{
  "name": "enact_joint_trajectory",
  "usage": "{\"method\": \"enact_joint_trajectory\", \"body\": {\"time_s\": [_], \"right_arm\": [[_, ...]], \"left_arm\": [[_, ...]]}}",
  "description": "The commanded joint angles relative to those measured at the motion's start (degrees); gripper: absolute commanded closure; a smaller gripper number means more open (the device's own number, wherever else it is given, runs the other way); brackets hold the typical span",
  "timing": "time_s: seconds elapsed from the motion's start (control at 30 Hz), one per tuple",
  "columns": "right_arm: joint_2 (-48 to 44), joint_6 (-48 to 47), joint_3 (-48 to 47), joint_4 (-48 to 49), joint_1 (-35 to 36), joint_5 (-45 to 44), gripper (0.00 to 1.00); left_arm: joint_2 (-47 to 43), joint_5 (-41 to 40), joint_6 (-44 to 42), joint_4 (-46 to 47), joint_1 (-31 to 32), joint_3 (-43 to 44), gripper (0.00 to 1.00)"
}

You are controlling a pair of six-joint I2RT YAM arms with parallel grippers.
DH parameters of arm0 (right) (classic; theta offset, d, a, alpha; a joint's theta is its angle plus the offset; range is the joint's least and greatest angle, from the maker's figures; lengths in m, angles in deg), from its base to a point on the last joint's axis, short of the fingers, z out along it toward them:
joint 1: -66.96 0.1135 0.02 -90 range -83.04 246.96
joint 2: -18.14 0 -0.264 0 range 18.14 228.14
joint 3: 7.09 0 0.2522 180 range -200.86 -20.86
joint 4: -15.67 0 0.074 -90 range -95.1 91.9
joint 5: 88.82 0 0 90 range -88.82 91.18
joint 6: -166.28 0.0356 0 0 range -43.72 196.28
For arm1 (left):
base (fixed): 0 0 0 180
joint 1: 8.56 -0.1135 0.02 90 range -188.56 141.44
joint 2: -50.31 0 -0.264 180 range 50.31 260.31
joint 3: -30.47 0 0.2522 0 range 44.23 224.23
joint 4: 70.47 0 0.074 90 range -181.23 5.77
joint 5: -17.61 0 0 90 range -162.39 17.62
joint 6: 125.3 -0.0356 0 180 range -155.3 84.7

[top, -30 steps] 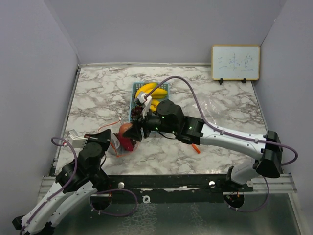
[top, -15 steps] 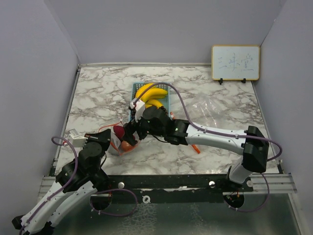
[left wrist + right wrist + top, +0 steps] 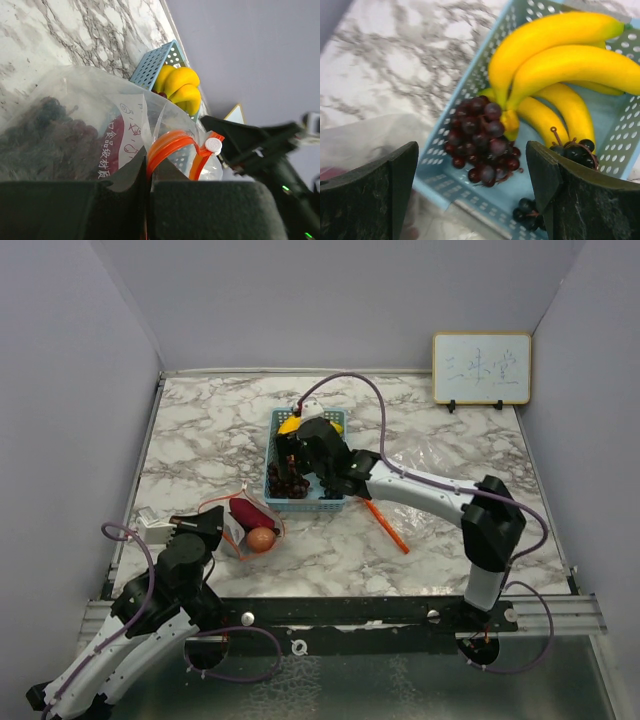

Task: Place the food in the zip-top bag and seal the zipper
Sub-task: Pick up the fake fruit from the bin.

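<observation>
The clear zip-top bag (image 3: pixel 250 525) lies at the near left with its orange zipper (image 3: pixel 167 145) and white slider (image 3: pixel 213 145). My left gripper (image 3: pixel 207 532) is shut on the bag's zipper edge, as the left wrist view (image 3: pixel 148 182) shows. The magenta vegetable (image 3: pixel 250 512) and the round red fruit (image 3: pixel 261 539) lie inside the bag. My right gripper (image 3: pixel 292 462) is open and empty just above the blue basket (image 3: pixel 312 502). In the right wrist view (image 3: pixel 472 150) the grape cluster (image 3: pixel 482 132) lies between the jaws, next to the bananas (image 3: pixel 560 65).
A second small dark grape cluster (image 3: pixel 575 150) lies in the basket (image 3: pixel 445 185). Another clear plastic bag (image 3: pixel 440 462) with an orange strip (image 3: pixel 386 526) lies right of the basket. A whiteboard (image 3: pixel 481 368) stands at the back right. Grey walls enclose the table.
My right gripper was at the bag's mouth with the red fruit and magenta vegetable; it has let go and swung back over the basket. The left gripper has not moved.
</observation>
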Motion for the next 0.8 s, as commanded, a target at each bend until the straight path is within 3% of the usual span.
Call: {"method": "enact_joint_trajectory", "body": {"time_s": [0.0, 0.17, 0.4, 0.47, 0.53, 0.63, 0.7, 0.77], "right_arm": [[9.62, 0.78, -4.54, -2.46, -2.18, 0.87, 0.13], [17.20, 1.07, -8.49, -1.53, -3.39, 3.99, 0.14], [21.03, 1.59, -7.28, 3.28, -3.81, 7.36, 0.20], [22.02, 1.38, -7.16, 3.67, -3.84, 5.81, 0.32], [22.27, 0.99, -6.30, 4.40, -4.01, 3.97, 0.59], [20.95, 0.02, -4.04, 6.15, -4.26, 3.01, 0.82], [18.60, -0.45, -2.47, 6.19, -4.28, 2.30, 0.94], [14.74, -0.98, -0.34, 6.18, -4.26, 2.30, 0.96]], "left_arm": [[-1.42, -1.76, 0.26, -0.87, 0.07, 1.33, 1.00], [-1.55, -1.82, 0.36, -1.47, 0.12, 1.62, 1.00], [-2.11, -1.81, 1.26, -2.31, 0.05, 1.06, 1.00], [-2.10, -1.55, 1.24, -1.99, 0.09, 0.90, 1.00], [-1.98, -1.46, 1.14, -1.97, 0.10, 0.95, 1.00], [-2.16, -1.47, 1.24, -2.46, 0.05, 1.08, 1.00], [-2.42, -1.49, 1.28, -2.58, 0.05, 1.05, 1.00], [-2.45, -1.49, 1.37, -2.75, 0.07, 1.17, 1.00]]}}
